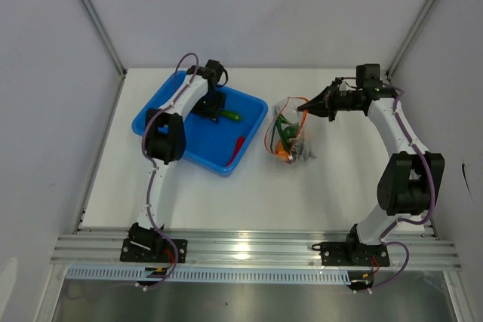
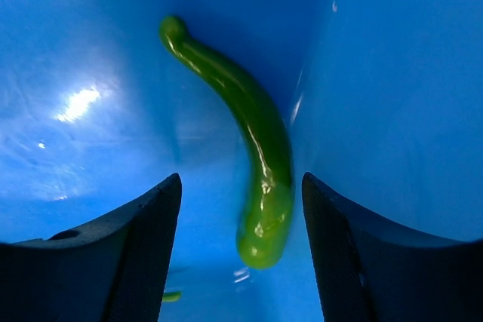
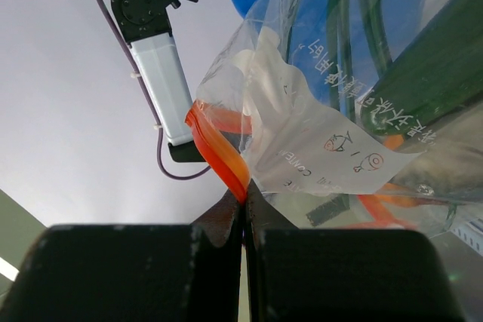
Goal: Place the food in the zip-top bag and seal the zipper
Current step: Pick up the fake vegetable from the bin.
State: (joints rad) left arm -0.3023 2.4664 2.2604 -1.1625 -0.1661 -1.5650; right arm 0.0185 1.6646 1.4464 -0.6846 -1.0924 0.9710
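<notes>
The clear zip-top bag [image 1: 285, 135] lies on the table right of the blue tray, with green and orange toy food inside; it fills about the right half of the right wrist view [image 3: 355, 96]. My right gripper [image 1: 308, 106] is shut on the bag's orange-red zipper [image 3: 220, 150] and holds its mouth edge up. My left gripper [image 2: 241, 209] is open inside the tray, its fingers on either side of a green pod [image 2: 253, 148], which also shows from above [image 1: 231, 116]. A red chili [image 1: 236, 148] lies at the tray's near right edge.
The blue tray [image 1: 162, 107] sits at the back left of the white table. Grey walls with metal posts close in the back and sides. A metal rail runs along the near edge, where both arm bases stand.
</notes>
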